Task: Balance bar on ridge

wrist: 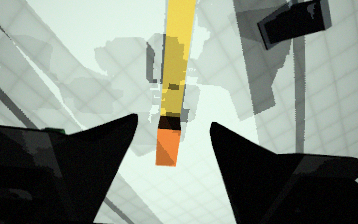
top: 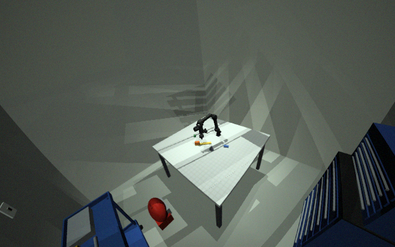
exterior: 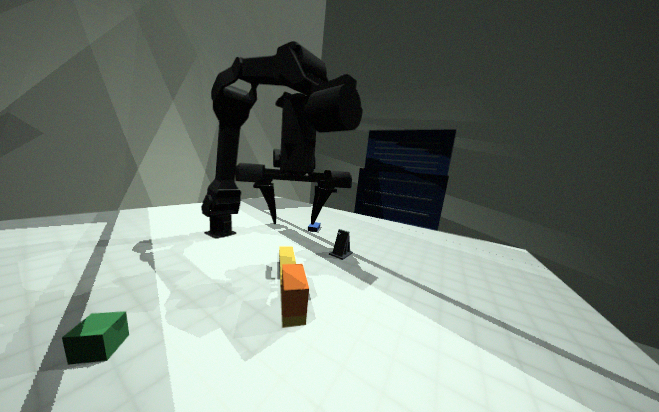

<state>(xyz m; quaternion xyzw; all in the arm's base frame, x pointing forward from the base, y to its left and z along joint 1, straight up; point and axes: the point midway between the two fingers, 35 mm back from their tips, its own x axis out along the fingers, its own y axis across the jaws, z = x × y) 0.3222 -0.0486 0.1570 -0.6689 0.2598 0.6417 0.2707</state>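
The yellow bar [top: 206, 143] [exterior: 286, 254] [wrist: 180, 25] lies flat on the table, with an orange block [top: 196, 142] [exterior: 294, 301] [wrist: 168, 147] on top of one end. The dark ridge [top: 211, 148] [exterior: 342, 243] [wrist: 295, 24], a small wedge-shaped stand, is apart from the bar, to its right in the exterior view, with nothing on it. My gripper [top: 201, 138] [exterior: 293, 223] [wrist: 174, 122] is open and empty, pointing down above the bar. In the wrist view the bar runs lengthwise between the fingertips, touching neither.
A green block [top: 195, 135] [exterior: 98, 337] lies on the table, off to the left of the bar in the exterior view; the left finger mostly hides it in the wrist view. A small blue block [top: 226, 146] [exterior: 314, 226] lies beyond the ridge.
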